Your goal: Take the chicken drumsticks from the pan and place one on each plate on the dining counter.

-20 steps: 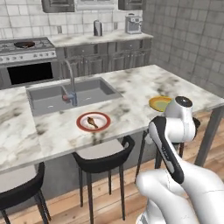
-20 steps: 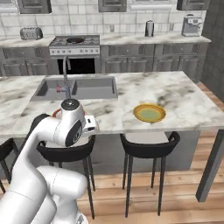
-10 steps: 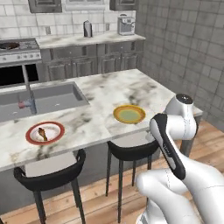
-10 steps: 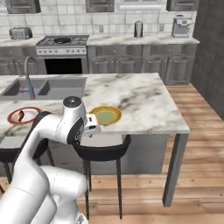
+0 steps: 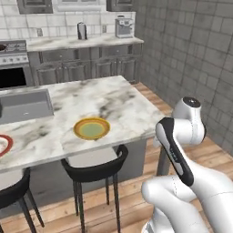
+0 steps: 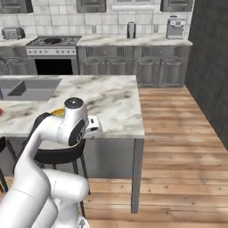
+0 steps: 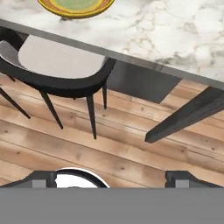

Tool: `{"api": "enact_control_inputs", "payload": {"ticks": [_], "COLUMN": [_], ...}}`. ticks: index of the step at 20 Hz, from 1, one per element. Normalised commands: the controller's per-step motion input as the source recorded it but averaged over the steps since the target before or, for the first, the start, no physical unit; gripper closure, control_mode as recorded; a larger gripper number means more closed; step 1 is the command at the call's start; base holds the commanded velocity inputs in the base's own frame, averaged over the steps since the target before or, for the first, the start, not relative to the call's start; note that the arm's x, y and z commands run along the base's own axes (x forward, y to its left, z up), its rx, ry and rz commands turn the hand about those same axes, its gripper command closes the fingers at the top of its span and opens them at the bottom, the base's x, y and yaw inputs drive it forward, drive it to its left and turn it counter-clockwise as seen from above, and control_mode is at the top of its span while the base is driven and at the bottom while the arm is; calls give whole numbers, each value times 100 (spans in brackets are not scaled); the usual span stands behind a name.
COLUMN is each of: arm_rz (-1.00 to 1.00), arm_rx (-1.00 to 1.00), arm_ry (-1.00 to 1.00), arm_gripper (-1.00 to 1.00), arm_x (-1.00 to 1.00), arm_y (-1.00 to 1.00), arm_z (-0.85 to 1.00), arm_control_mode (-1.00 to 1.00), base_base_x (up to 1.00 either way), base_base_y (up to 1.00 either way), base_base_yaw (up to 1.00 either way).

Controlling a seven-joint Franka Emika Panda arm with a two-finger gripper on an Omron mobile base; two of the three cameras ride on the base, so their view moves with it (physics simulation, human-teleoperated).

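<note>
Our base has driven right along the long white marble dining counter (image 5: 104, 98); the round yellow-golden plate (image 5: 92, 128) is empty. Our two-finger gripper (image 7: 111, 178) stands wide, holding nothing. The stove (image 6: 52, 41) is far.

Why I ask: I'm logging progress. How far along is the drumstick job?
Done: nothing certain; the red-rimmed plate is cut off at the picture edge, its middle unseen. In hand: nothing; the gripper is open and empty, looking at a stool beside the dining counter. Left: the yellow plate is bare and needs a drumstick.
</note>
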Motion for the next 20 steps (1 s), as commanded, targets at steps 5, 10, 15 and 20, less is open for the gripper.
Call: {"api": "enact_control_inputs", "payload": {"ticks": [5, 10, 15, 20], "arm_rz": [0, 0, 0, 0], "arm_rx": [0, 0, 0, 0], "arm_ry": [0, 0, 0, 0], "arm_gripper": [-100, -100, -100, -100], "arm_x": [0, 0, 0, 0], "arm_y": [0, 0, 0, 0], "arm_z": [0, 0, 0, 0], "arm_control_mode": [100, 100, 100, 100], "base_base_x": [9, 18, 51, 99], "base_base_y": [-100, -100, -100, -82], "base_base_yaw": [-10, -33, -34, -7]}}
